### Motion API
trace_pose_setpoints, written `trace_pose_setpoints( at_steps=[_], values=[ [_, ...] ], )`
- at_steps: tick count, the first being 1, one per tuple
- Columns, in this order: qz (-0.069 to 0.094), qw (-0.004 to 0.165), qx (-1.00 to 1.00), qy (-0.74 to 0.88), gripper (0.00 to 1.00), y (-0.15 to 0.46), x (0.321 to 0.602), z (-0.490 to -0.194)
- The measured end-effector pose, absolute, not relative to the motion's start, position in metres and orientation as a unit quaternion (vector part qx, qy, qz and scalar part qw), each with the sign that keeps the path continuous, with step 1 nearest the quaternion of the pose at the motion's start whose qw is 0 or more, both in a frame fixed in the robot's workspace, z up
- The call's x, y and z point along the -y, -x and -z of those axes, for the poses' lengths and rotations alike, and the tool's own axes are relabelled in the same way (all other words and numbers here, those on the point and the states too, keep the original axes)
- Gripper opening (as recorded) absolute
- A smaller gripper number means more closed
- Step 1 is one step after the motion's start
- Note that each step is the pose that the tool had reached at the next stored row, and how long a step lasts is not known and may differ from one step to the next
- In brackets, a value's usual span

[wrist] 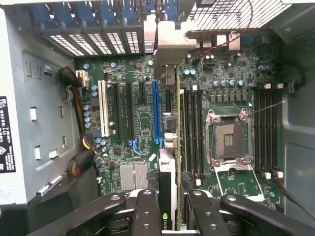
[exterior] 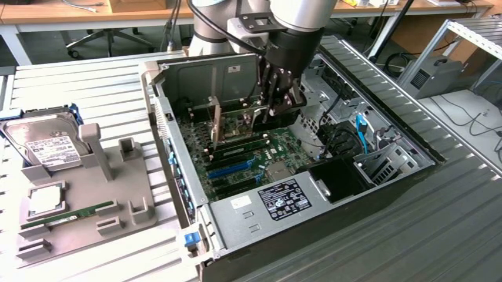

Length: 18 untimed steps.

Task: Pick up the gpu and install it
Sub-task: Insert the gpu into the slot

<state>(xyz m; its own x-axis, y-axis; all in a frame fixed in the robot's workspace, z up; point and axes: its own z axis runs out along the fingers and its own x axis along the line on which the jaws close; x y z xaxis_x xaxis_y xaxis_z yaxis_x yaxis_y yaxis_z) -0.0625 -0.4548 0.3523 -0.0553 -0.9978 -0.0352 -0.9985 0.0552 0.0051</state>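
Surface: pale ribbed metal tabletop (exterior: 439, 235), slats running its length. An open computer case (exterior: 259, 214) lies on its side across the middle, motherboard (exterior: 235, 170) facing up.

Near the tabletop's edge on the exterior view's left: a grey moulded fixture (exterior: 86, 176). In it sit a hard drive (exterior: 47, 144) with a white label, a square processor chip (exterior: 46, 200) and a narrow green RAM stick (exterior: 67, 216).

Arm reaches down into the case. Gripper (wrist: 172, 216) pinches the gpu (wrist: 166, 167); a dark finger presses each face of the card. The card stands on edge over the motherboard, just beside the long blue slot (wrist: 156, 113), between that slot and the open CPU socket (wrist: 229, 140). Its pale bracket end points at the case's rear wall, by the row of slot openings. Whether the lower edge is seated in a slot: cannot tell.

Room: wood-topped desks (exterior: 47, 12) along the far side and an office chair base (exterior: 106, 38) on a grey floor. Beyond the tabletop's edge on the exterior view's right is a grey box unit (exterior: 431, 73) with loose cables trailing near it.
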Motion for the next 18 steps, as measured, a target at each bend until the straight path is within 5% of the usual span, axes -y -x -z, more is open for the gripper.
trace_pose_setpoints(
  at_steps=[18],
  values=[
    [-0.016, 0.009, -0.727, 0.686, 0.27, 0.0627, 0.4548, -0.3465]
  ],
)
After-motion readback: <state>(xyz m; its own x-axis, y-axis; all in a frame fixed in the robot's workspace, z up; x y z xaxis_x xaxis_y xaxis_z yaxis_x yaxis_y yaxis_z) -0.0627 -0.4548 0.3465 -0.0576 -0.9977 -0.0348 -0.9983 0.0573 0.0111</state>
